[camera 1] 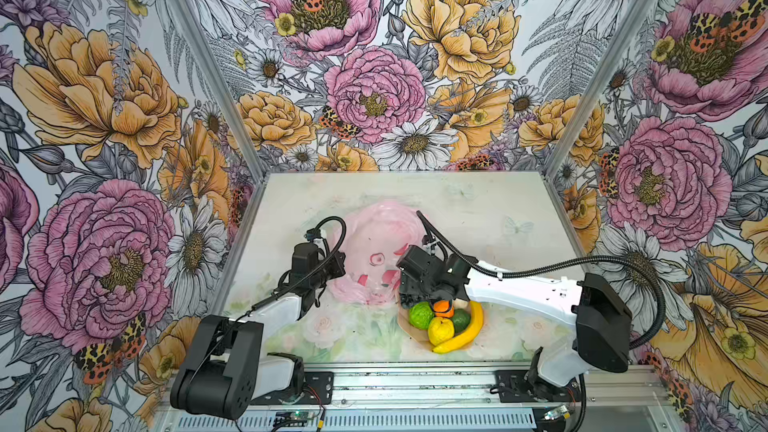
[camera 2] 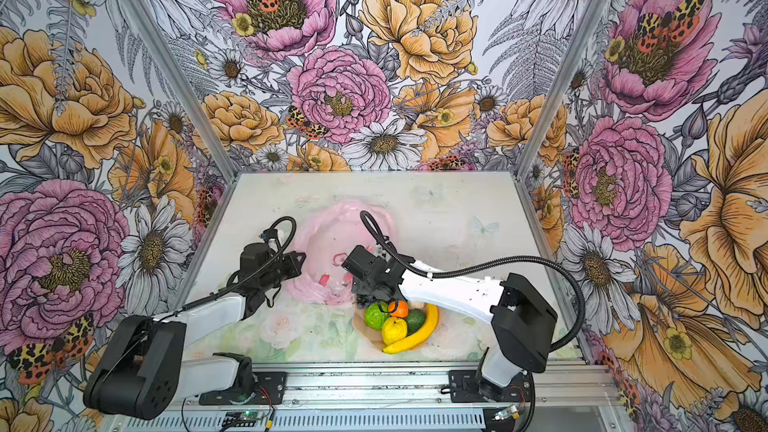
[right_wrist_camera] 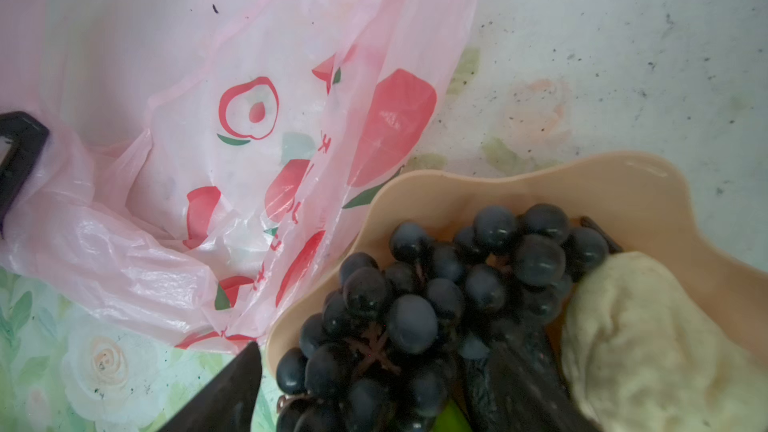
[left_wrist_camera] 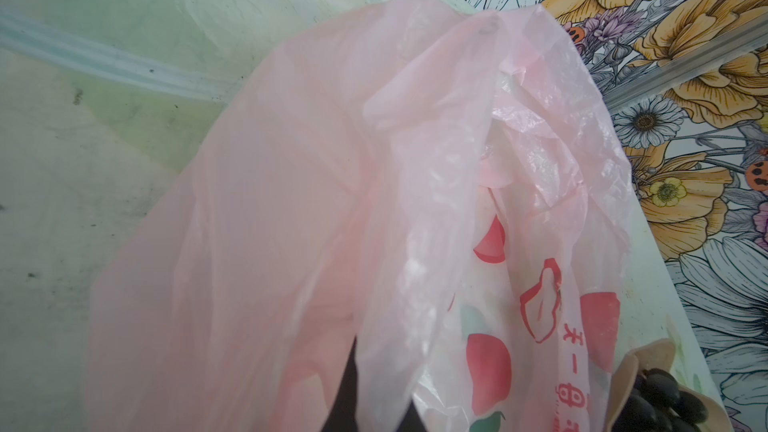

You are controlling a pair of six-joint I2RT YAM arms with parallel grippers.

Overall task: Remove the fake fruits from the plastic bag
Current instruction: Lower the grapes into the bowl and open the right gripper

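Observation:
The pink plastic bag lies crumpled mid-table, and no fruit shows inside it. My left gripper is shut on the bag's near left edge, the film draped over its fingers. The fake fruits sit on a peach plate: green citrus, orange, lemon, avocado, banana, grape bunch, whitish lump. My right gripper stands open over the plate's far left, its fingers wide either side of the grapes.
The plate stands at the near right of the table, touching the bag's near edge. The right arm reaches across above the plate. Flowered walls close in the table on three sides, and a metal rail runs along the front.

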